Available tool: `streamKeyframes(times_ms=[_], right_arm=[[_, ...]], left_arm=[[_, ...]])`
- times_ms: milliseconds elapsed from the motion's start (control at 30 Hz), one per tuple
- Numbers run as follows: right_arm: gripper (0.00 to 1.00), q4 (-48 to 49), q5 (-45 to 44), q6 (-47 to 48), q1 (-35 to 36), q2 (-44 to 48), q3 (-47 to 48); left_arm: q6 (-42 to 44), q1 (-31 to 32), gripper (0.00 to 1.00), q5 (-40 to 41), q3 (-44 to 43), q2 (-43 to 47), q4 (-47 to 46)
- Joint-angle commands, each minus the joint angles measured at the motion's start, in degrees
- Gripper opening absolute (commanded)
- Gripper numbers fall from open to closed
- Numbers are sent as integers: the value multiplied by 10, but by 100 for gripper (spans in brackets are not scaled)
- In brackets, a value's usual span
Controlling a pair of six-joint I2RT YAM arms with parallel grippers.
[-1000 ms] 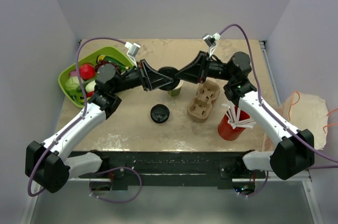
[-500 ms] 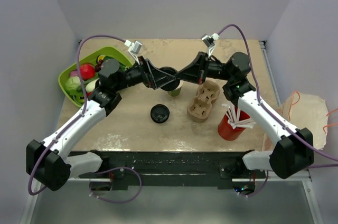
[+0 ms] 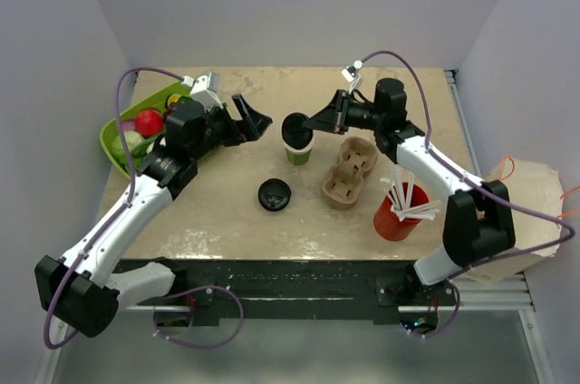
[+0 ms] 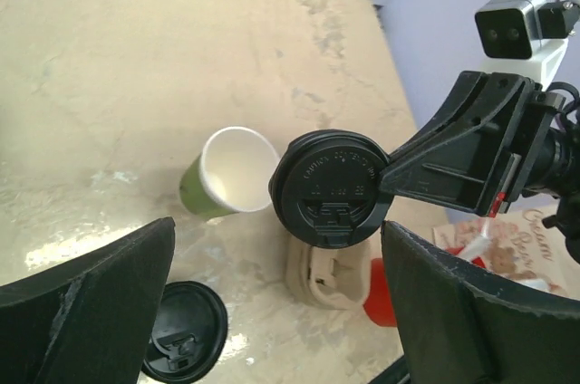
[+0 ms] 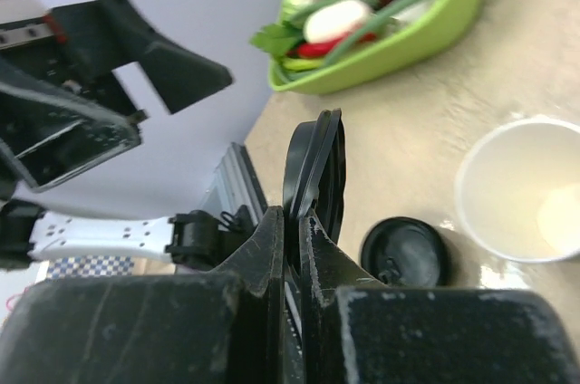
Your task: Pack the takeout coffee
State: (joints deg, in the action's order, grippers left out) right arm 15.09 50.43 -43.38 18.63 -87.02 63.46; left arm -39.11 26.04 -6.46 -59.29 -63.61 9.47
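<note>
Right fingers (image 4: 453, 162) clenched on the stiff black lid (image 4: 331, 187) mid-frame, left fingers (image 4: 91, 302) spread open; grip the likely crushable green paper cup (image 4: 227, 176) gently, low.

Nearward of the right claw (image 3: 310, 123) sit a loose round black plastic lid (image 3: 274, 195), brown pulp cup carrier (image 3: 349, 172) and red straw-filled cup (image 3: 397, 212); behind the left claw (image 3: 254, 117), a lime-green produce bowl (image 5: 417, 35).

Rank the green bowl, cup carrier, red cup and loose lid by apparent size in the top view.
Largest to smallest:
1. green bowl, partly hidden
2. cup carrier
3. red cup, near the carrier if its straws count
4. loose lid
</note>
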Motion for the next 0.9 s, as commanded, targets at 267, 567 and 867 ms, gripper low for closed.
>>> streamKeyframes(times_ms=[267, 567, 867], right_arm=[[1, -52, -7, 44, -15, -158, 107], [4, -75, -23, 58, -32, -183, 114], [13, -82, -31, 61, -41, -184, 105]], left_arm=[[28, -27, 100, -128, -70, -193, -20], [34, -27, 100, -141, -101, -274, -27], [33, -27, 100, -160, -144, -347, -25]])
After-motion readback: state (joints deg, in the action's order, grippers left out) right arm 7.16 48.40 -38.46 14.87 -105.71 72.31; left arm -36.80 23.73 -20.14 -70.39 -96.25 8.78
